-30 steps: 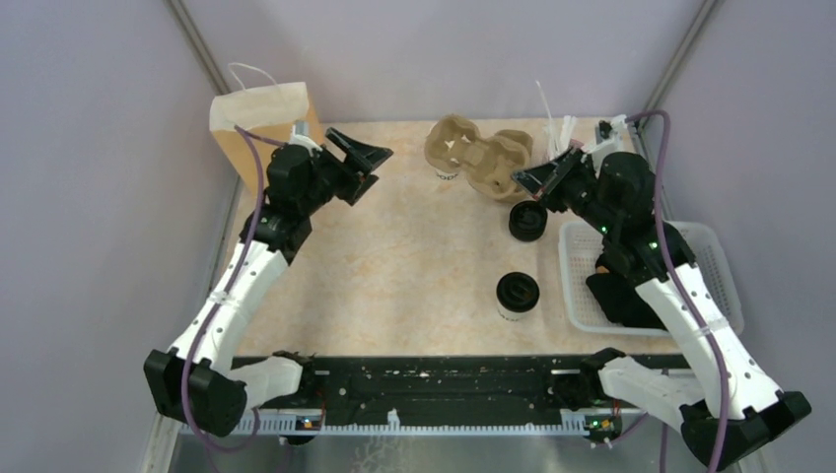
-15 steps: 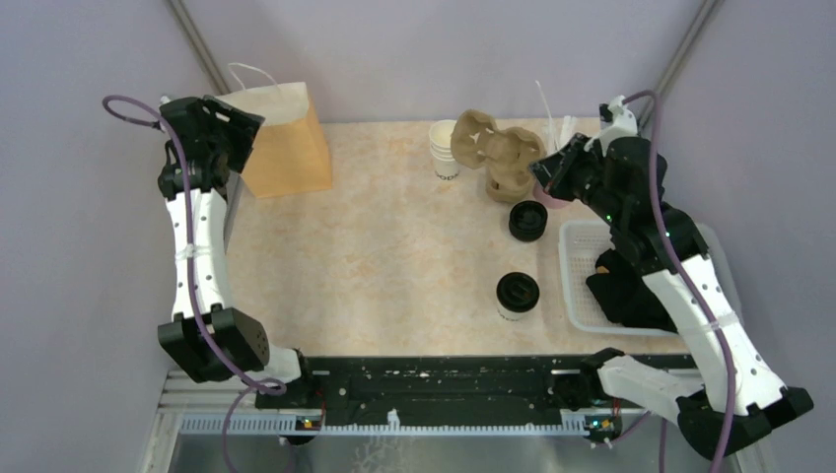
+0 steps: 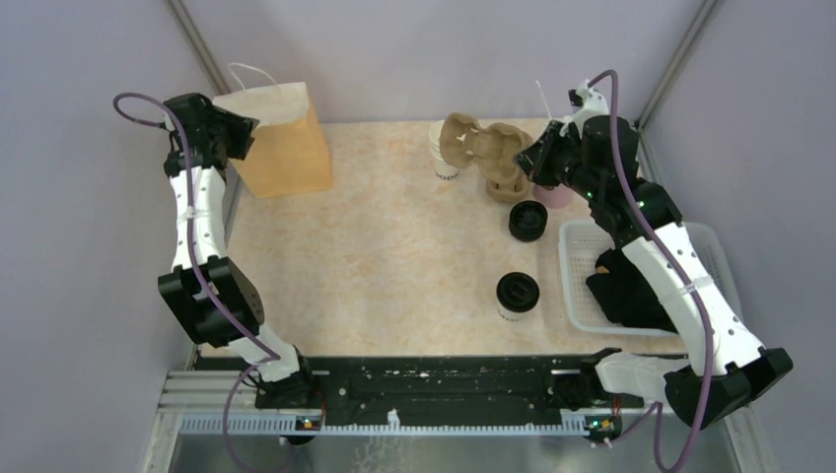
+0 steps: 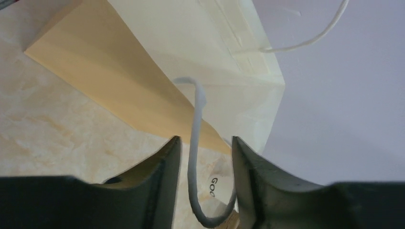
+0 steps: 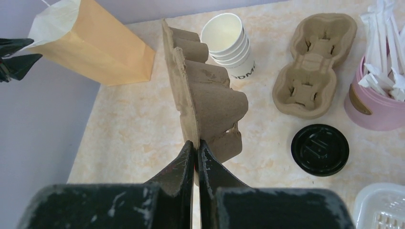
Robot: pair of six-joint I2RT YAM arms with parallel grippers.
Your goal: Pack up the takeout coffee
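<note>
The takeout coffee point(image 3: 517, 294), a small white cup with a black lid, stands on the table right of centre, away from both grippers. It is out of both wrist views. My right gripper point(image 3: 529, 164) point(image 5: 197, 142) is shut on the edge of a brown pulp cup carrier point(image 3: 478, 143) point(image 5: 205, 95) and holds it on edge above the table. My left gripper point(image 3: 237, 133) point(image 4: 203, 140) is open at the top of the tan paper bag point(image 3: 281, 138) point(image 4: 119, 81), with the bag's white string handle point(image 4: 195, 143) hanging between the jaws.
A stack of lidless white cups point(image 3: 444, 156) point(image 5: 229, 40), another pulp carrier point(image 3: 505, 183) point(image 5: 313, 67), a pile of black lids point(image 3: 527, 220) point(image 5: 320, 149) and a pink cup of stirrers point(image 5: 377, 100) stand at the back right. A white basket point(image 3: 582, 286) sits at the right edge.
My left arm swung from the back middle of the table to the bag's left side. My right gripper shifted the carrier a little.
</note>
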